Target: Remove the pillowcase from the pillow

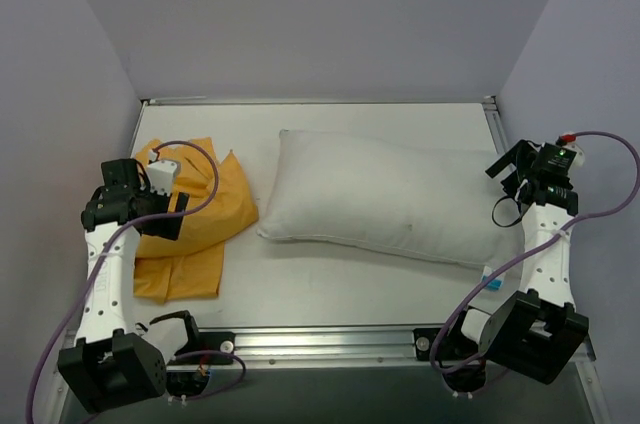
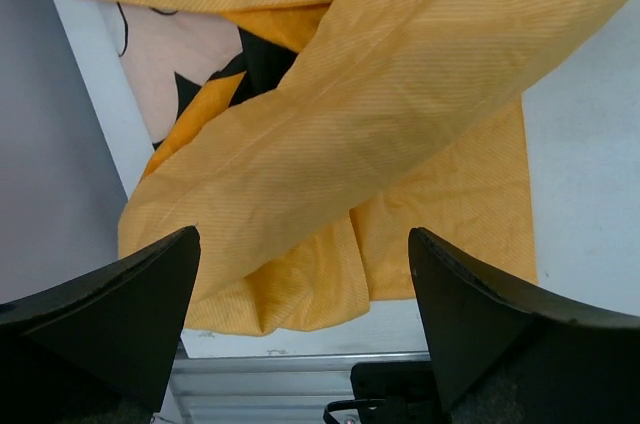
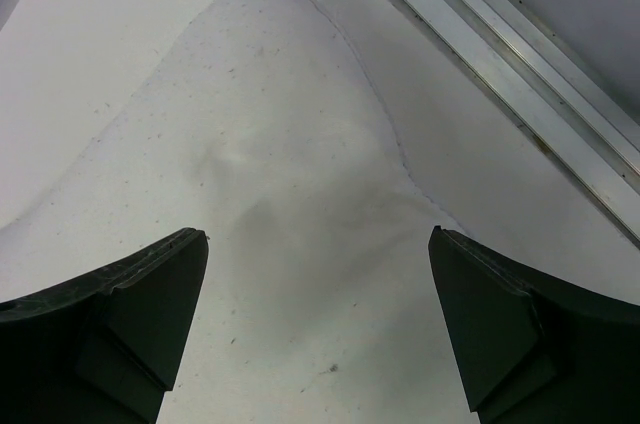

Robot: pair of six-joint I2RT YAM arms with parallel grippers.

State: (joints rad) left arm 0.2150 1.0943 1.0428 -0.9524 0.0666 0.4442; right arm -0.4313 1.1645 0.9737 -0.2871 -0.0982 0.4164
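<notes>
The orange pillowcase (image 1: 195,219) lies crumpled on the table's left side, apart from the pillow. In the left wrist view the pillowcase (image 2: 330,114) shows folds and part of a printed face. My left gripper (image 1: 172,212) hangs over it, open, with nothing between its fingers (image 2: 303,234). The white pillow (image 1: 380,194) lies bare across the middle of the table, with a small blue tag (image 1: 491,280) at its near right corner. My right gripper (image 1: 503,187) stands open over the pillow's right end, and the pillow (image 3: 270,144) fills the view under its gripper (image 3: 318,232).
A metal rail (image 1: 330,339) runs along the near table edge, and another rail (image 3: 520,74) borders the right side. Grey walls close in the white table (image 1: 400,124) on the left, back and right.
</notes>
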